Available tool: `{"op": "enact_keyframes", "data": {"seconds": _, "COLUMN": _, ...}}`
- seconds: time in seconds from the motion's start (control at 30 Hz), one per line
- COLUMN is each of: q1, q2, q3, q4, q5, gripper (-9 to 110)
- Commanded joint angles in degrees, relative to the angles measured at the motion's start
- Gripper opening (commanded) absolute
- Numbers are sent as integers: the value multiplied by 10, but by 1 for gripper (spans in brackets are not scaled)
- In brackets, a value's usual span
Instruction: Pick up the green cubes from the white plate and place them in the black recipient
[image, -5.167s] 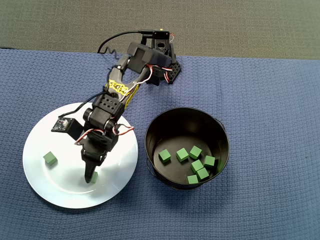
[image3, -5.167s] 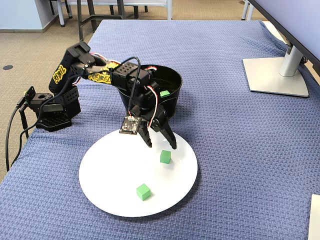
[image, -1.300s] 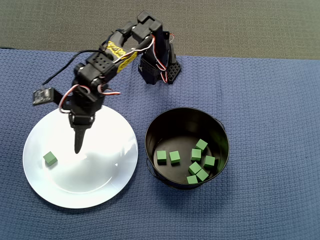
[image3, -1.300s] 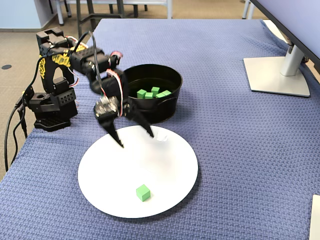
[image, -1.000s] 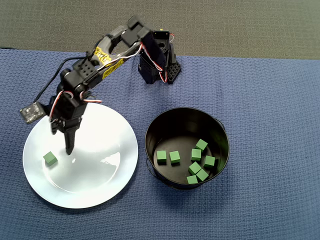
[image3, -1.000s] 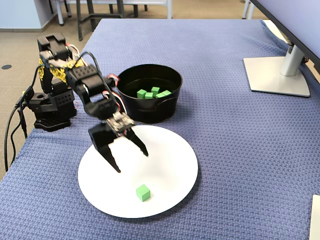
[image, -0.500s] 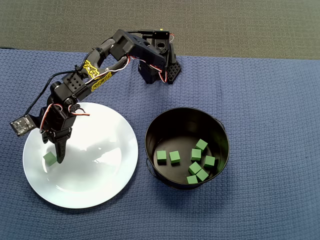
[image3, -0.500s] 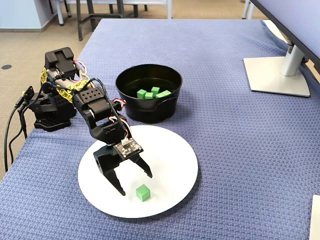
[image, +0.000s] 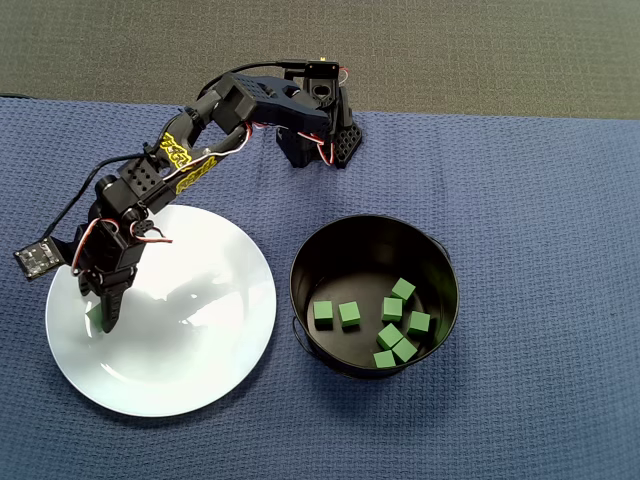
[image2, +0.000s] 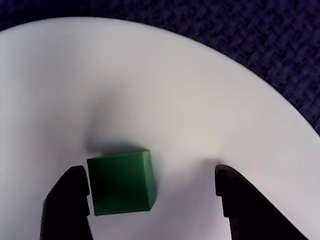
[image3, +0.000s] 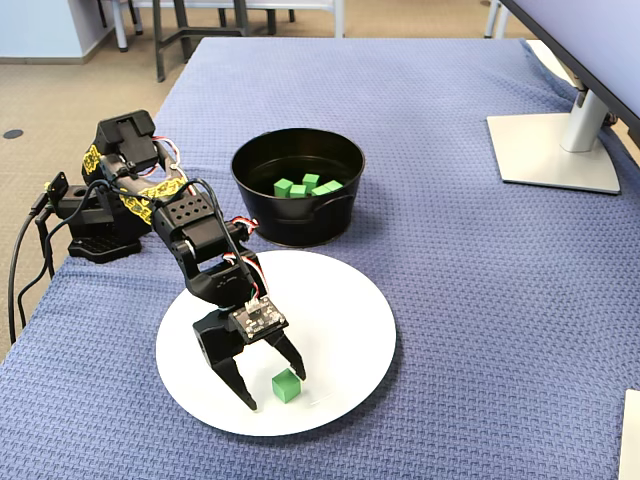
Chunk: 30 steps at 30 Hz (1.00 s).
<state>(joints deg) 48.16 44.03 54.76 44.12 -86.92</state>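
One green cube (image2: 121, 182) lies on the white plate (image2: 165, 90), between my open gripper (image2: 150, 174) fingers and close against the left finger (image2: 67, 205) in the wrist view. The fixed view shows the gripper (image3: 274, 390) low over the plate (image3: 340, 310), astride this cube (image3: 287, 385). From overhead the gripper (image: 105, 315) covers most of the cube (image: 93, 319) at the left of the plate (image: 190, 340). The black recipient (image: 370, 245) stands right of the plate and holds several green cubes (image: 348, 314). The fixed view also shows the recipient (image3: 255, 205) behind the plate.
The arm's base (image3: 100, 225) sits near the table's left edge in the fixed view, with cables hanging off. A monitor stand (image3: 553, 150) is at the far right. Blue cloth covers the table, which ends at the carpet along the top of the overhead view.
The arm swung away from the recipient towards the plate's left side in the overhead view and came down. The open fingers now stand on either side of the only cube on the plate.
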Motion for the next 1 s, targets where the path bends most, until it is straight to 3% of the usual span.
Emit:
{"op": "enact_keyframes", "data": {"seconds": 0.0, "q1": -14, "q2": 14, "q3": -18, "q4": -20, "q5": 10, "gripper": 23}}
{"op": "enact_keyframes", "data": {"seconds": 0.1, "q1": -18, "q2": 15, "q3": -17, "q4": -21, "q5": 20, "gripper": 15}}
{"op": "enact_keyframes", "data": {"seconds": 0.17, "q1": -23, "q2": 15, "q3": -15, "q4": -33, "q5": 39, "gripper": 0}}
{"op": "enact_keyframes", "data": {"seconds": 0.67, "q1": -18, "q2": 32, "q3": -11, "q4": -29, "q5": 47, "gripper": 0}}
{"op": "enact_keyframes", "data": {"seconds": 0.97, "q1": -41, "q2": 230, "q3": 104, "q4": 18, "q5": 150, "gripper": 0}}
